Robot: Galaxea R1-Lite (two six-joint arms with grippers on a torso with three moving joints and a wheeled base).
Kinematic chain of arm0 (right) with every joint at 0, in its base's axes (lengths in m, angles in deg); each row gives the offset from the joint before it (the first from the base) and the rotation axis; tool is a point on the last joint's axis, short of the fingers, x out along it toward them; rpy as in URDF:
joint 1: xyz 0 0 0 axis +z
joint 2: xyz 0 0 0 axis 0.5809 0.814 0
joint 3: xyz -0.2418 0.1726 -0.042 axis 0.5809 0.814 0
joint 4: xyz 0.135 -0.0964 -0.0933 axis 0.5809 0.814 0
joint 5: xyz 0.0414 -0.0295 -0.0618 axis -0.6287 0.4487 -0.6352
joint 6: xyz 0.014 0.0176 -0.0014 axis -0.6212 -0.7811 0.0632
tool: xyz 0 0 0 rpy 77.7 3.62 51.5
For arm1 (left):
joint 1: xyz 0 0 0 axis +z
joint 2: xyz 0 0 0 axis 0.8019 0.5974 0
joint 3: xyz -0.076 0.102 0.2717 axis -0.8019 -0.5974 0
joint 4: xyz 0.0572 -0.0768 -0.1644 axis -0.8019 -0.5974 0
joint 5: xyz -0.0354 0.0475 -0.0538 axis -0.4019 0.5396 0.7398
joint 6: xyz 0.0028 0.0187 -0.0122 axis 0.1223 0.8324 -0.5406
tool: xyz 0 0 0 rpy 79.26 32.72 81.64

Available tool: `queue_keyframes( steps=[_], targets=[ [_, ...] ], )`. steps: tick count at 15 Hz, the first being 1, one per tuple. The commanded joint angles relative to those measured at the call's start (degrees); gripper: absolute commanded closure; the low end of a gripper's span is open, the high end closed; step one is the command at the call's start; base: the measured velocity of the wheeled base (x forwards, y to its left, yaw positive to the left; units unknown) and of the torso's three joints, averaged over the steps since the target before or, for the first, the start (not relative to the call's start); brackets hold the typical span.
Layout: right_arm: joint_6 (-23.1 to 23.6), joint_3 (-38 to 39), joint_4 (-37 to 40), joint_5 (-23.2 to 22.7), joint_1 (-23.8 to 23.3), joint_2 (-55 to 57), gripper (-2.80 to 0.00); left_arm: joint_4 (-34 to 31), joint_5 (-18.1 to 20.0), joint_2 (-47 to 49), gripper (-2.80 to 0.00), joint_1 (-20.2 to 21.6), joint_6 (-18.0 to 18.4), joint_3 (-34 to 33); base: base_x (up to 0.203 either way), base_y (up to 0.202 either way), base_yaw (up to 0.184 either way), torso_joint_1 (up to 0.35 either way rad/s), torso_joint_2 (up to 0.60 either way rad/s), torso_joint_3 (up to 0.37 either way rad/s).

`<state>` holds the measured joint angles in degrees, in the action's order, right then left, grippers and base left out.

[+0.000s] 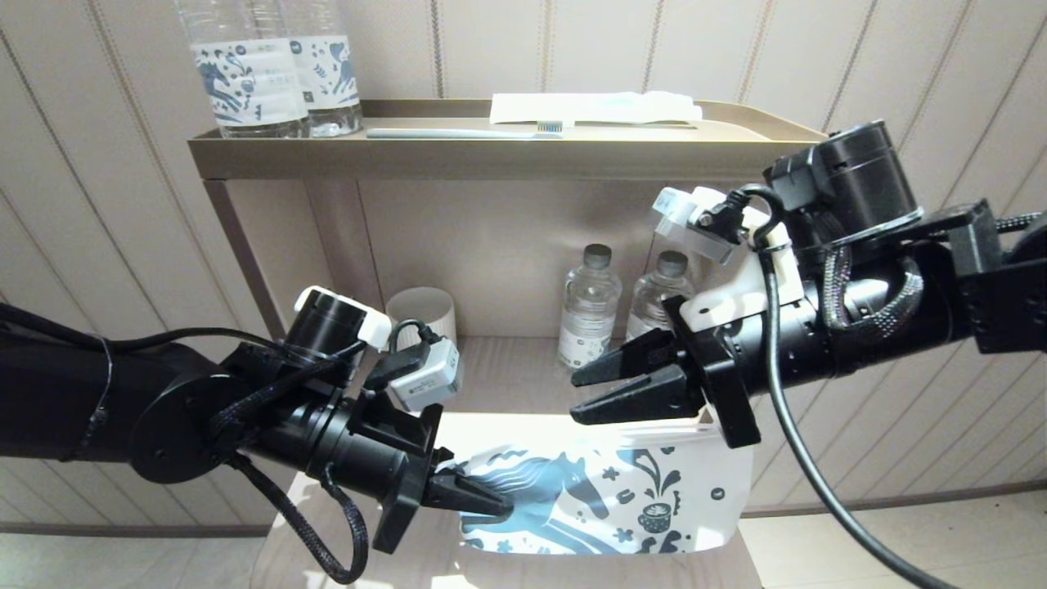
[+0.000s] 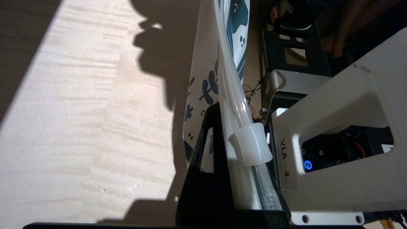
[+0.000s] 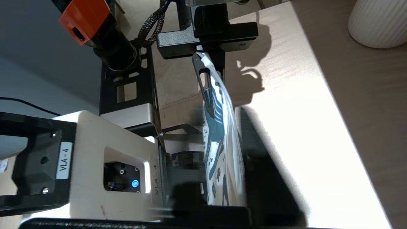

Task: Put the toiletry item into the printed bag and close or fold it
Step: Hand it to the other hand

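The printed bag (image 1: 638, 491) is white with a blue horse. It is held upright on its edge above the pale wooden shelf (image 1: 507, 368). My left gripper (image 1: 491, 501) is shut on the bag's left end. In the left wrist view the bag (image 2: 203, 89) runs between the fingers of that gripper (image 2: 222, 121), with its white zip slider (image 2: 251, 144) close to them. My right gripper (image 1: 577, 398) reaches in from the right over the bag's top edge. In the right wrist view its jaws (image 3: 222, 130) are closing on both sides of the bag (image 3: 219, 152). The bag's inside is hidden, so the toiletry item cannot be made out.
A pale toothbrush (image 1: 462, 132) and a white packet (image 1: 593, 106) lie on the top tray beside two large water bottles (image 1: 270, 74). Two small bottles (image 1: 589, 303) and a white ribbed cup (image 1: 421, 315) stand at the back of the lower shelf.
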<state>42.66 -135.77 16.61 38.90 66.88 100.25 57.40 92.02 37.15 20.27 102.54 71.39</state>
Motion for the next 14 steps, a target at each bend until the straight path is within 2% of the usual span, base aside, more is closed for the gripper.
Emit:
queue_keyframes(
  steps=[1, 3, 5, 9, 11, 12, 14],
  targets=[
    [-0.56, 0.7, 0.39, 0.37, -0.07, -2.34, 0.0, 0.07, 0.24, -0.49, 0.0, 0.03, 0.17, -0.17, 0.0, 0.0, 0.0, 0.0, 0.0, 0.0],
    [-3.78, 0.72, 2.04, 4.53, -0.13, -4.72, 0.0, 0.07, 0.24, -0.82, 0.0, 0.35, 0.17, -0.08, 0.0, 0.0, 0.0, 0.0, 0.0, 0.0],
    [-5.77, 0.46, 3.84, 7.2, -2.57, -6.93, 0.0, -0.04, 0.16, -1.45, 0.0, 0.35, 0.0, -0.08, 0.0, 0.0, 0.0, 0.0, 0.0, 0.0],
    [-6.24, -5.92, 19.37, 9.79, -10.34, -8.41, 0.0, -0.46, -0.11, -2.02, 0.0, 0.62, 0.13, -0.04, 0.0, 0.0, 0.0, 0.0, 0.0, 0.0],
    [-5.59, -5.8, 20.31, 10.32, -13.39, -8.69, 0.0, -0.46, -0.11, -1.99, 0.0, 1.06, 0.17, -0.08, 0.0, 0.0, 0.0, 0.0, 0.0, 0.0],
    [-4.11, -4.99, 20.9, 10.41, -14.3, -8.9, -2.8, -0.46, -0.11, -1.88, 0.0, 1.06, 0.17, -0.08, 0.0, 0.0, 0.0, 0.0, 0.0, 0.0],
    [-0.34, -4.38, 23.63, 10.54, -14.43, -9.3, -2.8, -0.43, -0.2, -1.61, 0.0, 1.06, 0.26, -0.12, 0.0, 0.0, 0.0, 0.0, 0.0, 0.0]
  ],
)
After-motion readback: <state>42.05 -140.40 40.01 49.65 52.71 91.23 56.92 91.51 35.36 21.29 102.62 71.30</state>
